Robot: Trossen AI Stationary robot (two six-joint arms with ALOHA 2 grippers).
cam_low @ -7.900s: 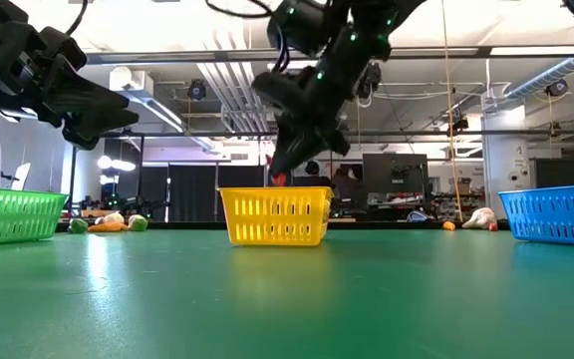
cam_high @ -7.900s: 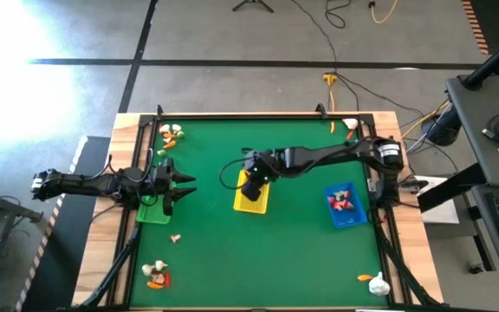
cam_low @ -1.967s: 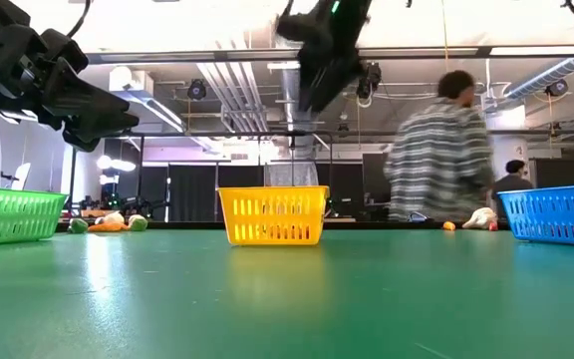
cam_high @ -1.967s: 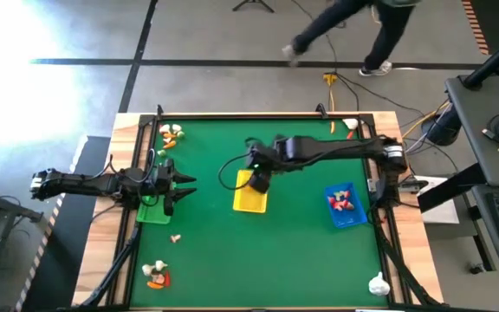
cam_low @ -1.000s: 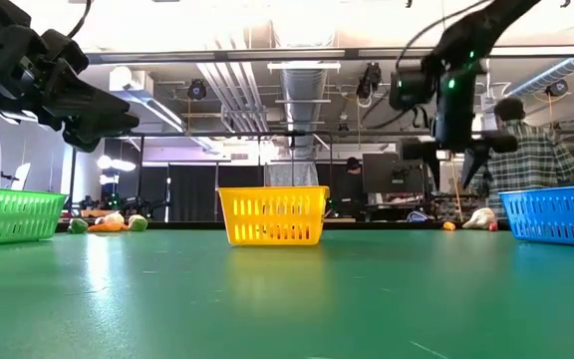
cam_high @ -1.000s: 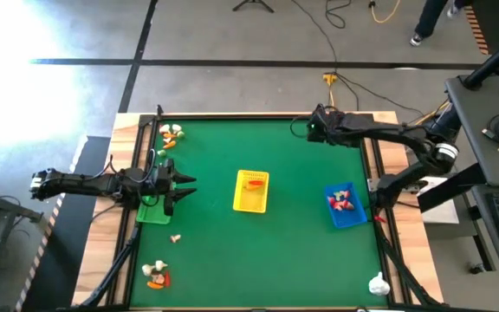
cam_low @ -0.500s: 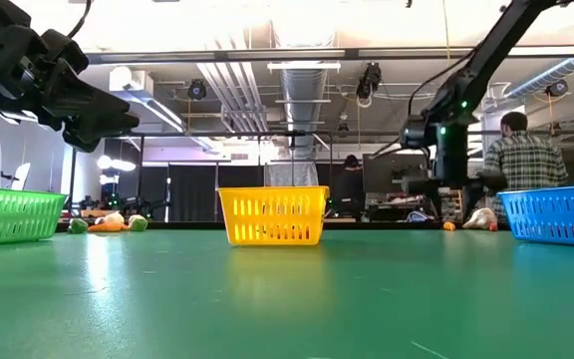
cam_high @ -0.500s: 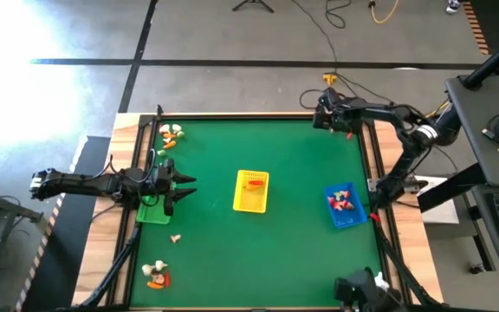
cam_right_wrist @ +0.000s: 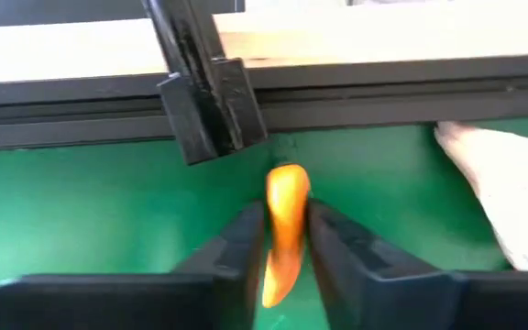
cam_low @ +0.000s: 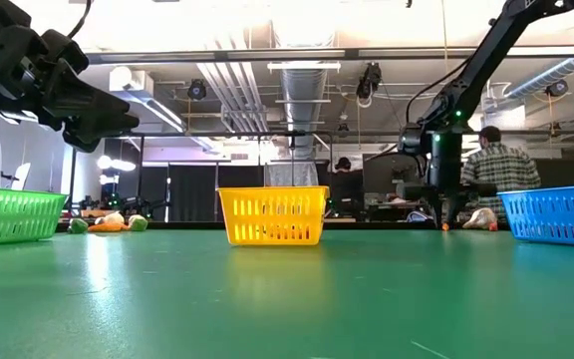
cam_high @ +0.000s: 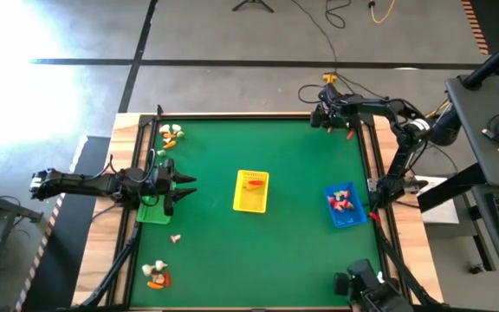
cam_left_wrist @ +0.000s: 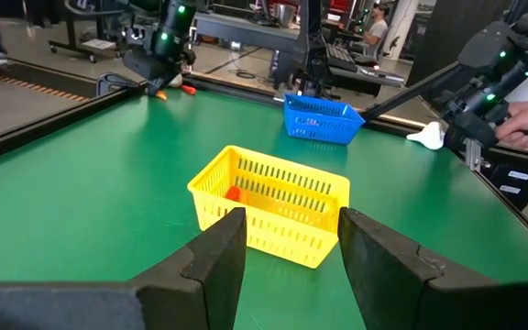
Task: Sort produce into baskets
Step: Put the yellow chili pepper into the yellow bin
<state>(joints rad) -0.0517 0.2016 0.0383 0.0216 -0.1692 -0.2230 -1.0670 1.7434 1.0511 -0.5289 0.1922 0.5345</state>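
1. Your right tool [cam_right_wrist: 285, 240] is down at the far right corner of the desk [cam_high: 301, 251], right against the dark edge rail. Its two fingers are closed around a small orange piece [cam_right_wrist: 283, 229], which stands between them with its rounded end poking out past the tips.
2. Just beside that piece, a white piece [cam_right_wrist: 511, 197] lies on the green surface.
3. Your left tool [cam_high: 180, 185] hangs above the green basket [cam_high: 152, 209] at the desk's left edge. Its fingers [cam_left_wrist: 220, 257] are spread apart with nothing between them.
4. The yellow basket [cam_high: 251, 191] sits near the middle of the desk and holds one red piece and one orange piece [cam_high: 255, 183].
5. The blue basket [cam_high: 344, 206] sits toward the right edge, with several red-and-white pieces [cam_high: 343, 202] inside.
6. Loose produce remains elsewhere: a cluster at the far left corner [cam_high: 171, 135], a second cluster at the near left corner [cam_high: 155, 274], and one pale piece [cam_high: 176, 237] alone just below the green basket.
7. At the near right edge of the desk a black gripper held in a person's bare hand [cam_high: 362, 288] shows in the overhead view; another person in a plaid shirt [cam_low: 499, 170] stands in the room behind.
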